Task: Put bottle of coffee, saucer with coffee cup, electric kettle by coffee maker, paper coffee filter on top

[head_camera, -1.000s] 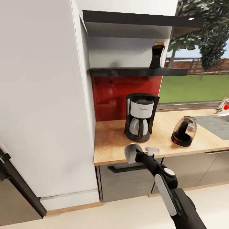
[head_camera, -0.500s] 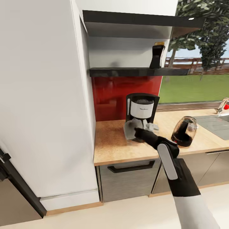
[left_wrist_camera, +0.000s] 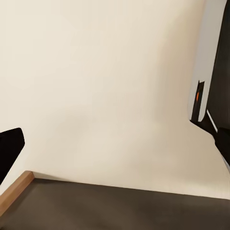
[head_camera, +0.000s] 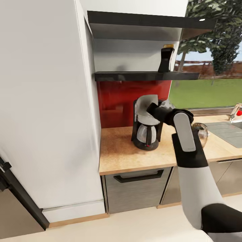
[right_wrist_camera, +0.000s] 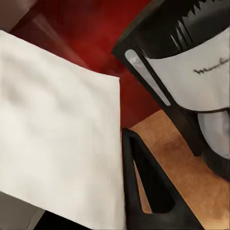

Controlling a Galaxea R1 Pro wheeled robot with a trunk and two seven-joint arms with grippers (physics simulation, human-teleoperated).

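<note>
The black and white coffee maker (head_camera: 147,131) stands on the wooden countertop (head_camera: 121,151) near the red backsplash. My right gripper (head_camera: 153,109) is shut on a white paper coffee filter (head_camera: 147,105), held at the level of the maker's top and just in front of it. In the right wrist view the filter (right_wrist_camera: 57,143) lies against a dark finger (right_wrist_camera: 146,182), with the coffee maker (right_wrist_camera: 191,62) beyond. The dark coffee bottle (head_camera: 166,59) stands on the black shelf (head_camera: 144,76) above. The electric kettle (head_camera: 201,130) sits on the counter, partly hidden behind my right arm.
A tall white cabinet (head_camera: 43,101) bounds the counter's left end. A sink (head_camera: 228,132) and faucet (head_camera: 237,112) lie at the far right. The left wrist view looks down at cream floor (left_wrist_camera: 105,96), with the left gripper's dark fingers (left_wrist_camera: 7,153) spread apart.
My right arm rose from in front of the counter's edge up to the coffee maker's top, carrying the filter with it. The arm now covers most of the kettle.
</note>
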